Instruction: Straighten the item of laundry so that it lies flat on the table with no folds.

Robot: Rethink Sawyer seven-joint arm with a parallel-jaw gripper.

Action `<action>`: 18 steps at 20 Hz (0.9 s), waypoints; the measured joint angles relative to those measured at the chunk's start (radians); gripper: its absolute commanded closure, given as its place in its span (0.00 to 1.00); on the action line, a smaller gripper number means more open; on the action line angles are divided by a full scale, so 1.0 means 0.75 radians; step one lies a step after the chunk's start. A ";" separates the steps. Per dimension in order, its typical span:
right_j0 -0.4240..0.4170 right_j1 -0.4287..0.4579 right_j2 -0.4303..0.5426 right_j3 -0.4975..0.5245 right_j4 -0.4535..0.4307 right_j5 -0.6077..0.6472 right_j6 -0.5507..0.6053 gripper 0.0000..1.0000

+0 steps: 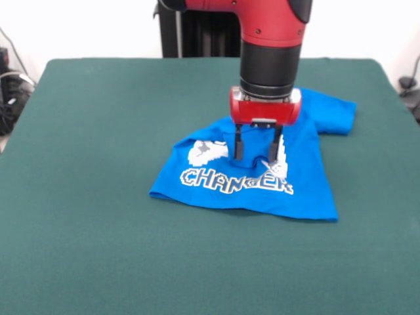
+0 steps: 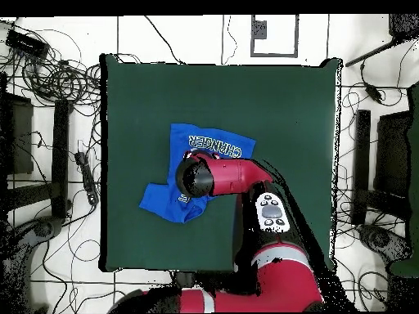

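The item of laundry (image 1: 216, 187), a bright blue T-shirt, lies rumpled a little right of the middle of the dark green table (image 1: 98, 131). White "CHANGER" lettering shows along its near part, and one sleeve (image 1: 338, 111) sticks out at the far right. Its middle is bunched into a raised fold. My gripper (image 1: 256, 156) points straight down over that fold. It is open, with a black finger on each side of the ridge and the tips at the cloth. In the overhead view the shirt (image 2: 214, 145) is partly covered by my arm (image 2: 225, 176), which hides the gripper.
The table (image 2: 286, 106) spreads wide on all sides of the shirt. Cables and stands (image 2: 57, 139) crowd the floor beyond its edges. A black cable bundle (image 1: 10, 92) lies off the table's left edge.
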 measured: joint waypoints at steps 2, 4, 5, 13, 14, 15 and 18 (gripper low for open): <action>-0.003 0.000 0.000 0.000 0.000 0.000 0.000 0.00; -0.006 0.000 0.000 0.000 0.000 0.000 0.000 0.00; -0.007 0.000 0.000 0.000 -0.001 0.000 0.000 0.00; -0.014 -0.002 0.000 0.000 -0.037 0.000 0.000 0.00; -0.014 -0.002 0.000 0.000 -0.043 0.000 0.000 0.00; -0.015 -0.002 0.000 0.000 -0.046 0.000 0.000 0.00; -0.015 -0.003 0.000 0.000 -0.052 0.000 0.000 0.00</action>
